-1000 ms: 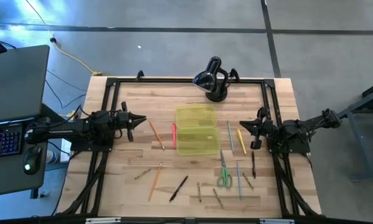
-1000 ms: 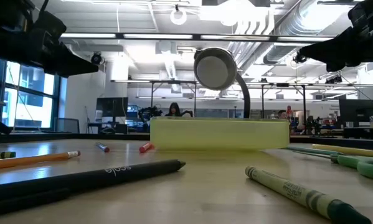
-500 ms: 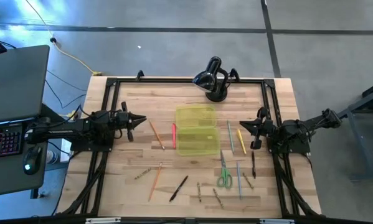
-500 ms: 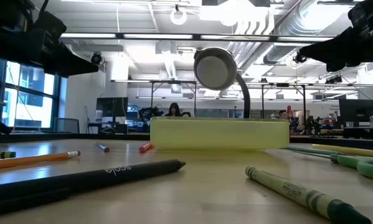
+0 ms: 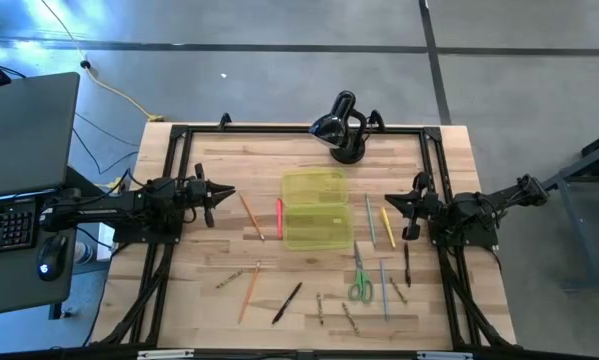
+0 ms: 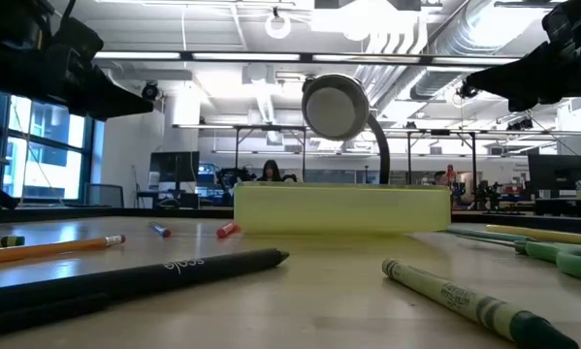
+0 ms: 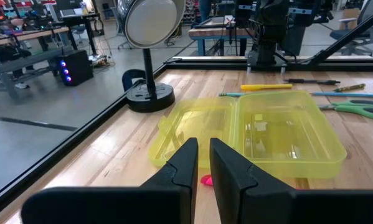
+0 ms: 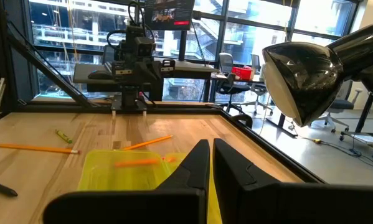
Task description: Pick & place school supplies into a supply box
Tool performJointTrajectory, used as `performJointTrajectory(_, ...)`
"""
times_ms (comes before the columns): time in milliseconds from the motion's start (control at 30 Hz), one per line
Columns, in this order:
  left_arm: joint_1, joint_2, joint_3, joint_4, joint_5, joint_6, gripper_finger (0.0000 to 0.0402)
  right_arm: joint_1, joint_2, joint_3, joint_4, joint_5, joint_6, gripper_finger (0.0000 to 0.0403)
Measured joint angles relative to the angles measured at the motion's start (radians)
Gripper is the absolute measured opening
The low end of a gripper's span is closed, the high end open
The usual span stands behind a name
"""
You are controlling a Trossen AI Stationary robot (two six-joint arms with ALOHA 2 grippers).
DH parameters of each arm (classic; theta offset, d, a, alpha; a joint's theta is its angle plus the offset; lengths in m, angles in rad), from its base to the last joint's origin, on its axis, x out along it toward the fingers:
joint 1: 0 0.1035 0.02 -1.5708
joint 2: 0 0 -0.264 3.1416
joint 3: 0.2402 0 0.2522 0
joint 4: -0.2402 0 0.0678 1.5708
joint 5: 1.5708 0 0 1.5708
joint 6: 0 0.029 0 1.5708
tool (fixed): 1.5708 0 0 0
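High view shows the whole setup: one supply box, translucent yellow-green, lying open in the middle of the wooden table with nothing inside it as far as can be seen. One black lamp-like device stands at the far edge, just beyond the box.

Supplies are all still scattered on the wood. Left of the box: one wood-coloured pencil and one red pen, the red one just beside the box's left wall. Right of it: one green pencil and one yellow pencil. Nearer the front edge: one orange pencil, one black pen, one pair of green-handled scissors, one blue pencil, one dark pen, plus a few short brownish bits that are too small to count reliably.

The left gripper hangs over the left side of the table, pointing at the box. In its wrist view the fingers stand only a narrow slit apart, with nothing between them. The right gripper sits over the right side, near the yellow and green pencils, with its fingers pressed together and empty.

Low view adds one green crayon close to the camera.
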Motion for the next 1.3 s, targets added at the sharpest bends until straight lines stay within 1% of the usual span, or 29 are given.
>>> performJointTrajectory(733, 0.0, 0.0, 0.0, 0.002, 0.0, -0.002, 0.0074, 0.0, 0.0, 0.0, 0.0, 0.0, 0.0, 0.0)
performJointTrajectory(800, 0.0, 0.0, 0.0, 0.002, 0.013, -0.06, 0.0074, 0.0, 0.0, 0.0, 0.0, 0.0, 0.0, 0.0)
performJointTrajectory(900, 0.0, 0.0, 0.0, 0.012, 0.052, -0.22, 0.0074, 0.0, 0.0, 0.0, 0.0, 0.0, 0.0, 0.0)
performJointTrajectory(967, 0.0, 0.0, 0.0, 0.015, 0.065, -0.283, 0.0074, 0.0, 0.0, 0.0, 0.0, 0.0, 0.0, 0.0)
performJointTrajectory(1133, 0.0, 0.0, 0.0, 0.013, 0.064, -0.29, 0.0074, 0.0, 0.0, 0.0, 0.0, 0.0, 0.0, 0.0)
performJointTrajectory(1300, 0.0, 0.0, 0.0, 0.013, 0.001, -0.289, 0.0074, 0.0, 0.0, 0.0, 0.0, 0.0, 0.0, 0.0)
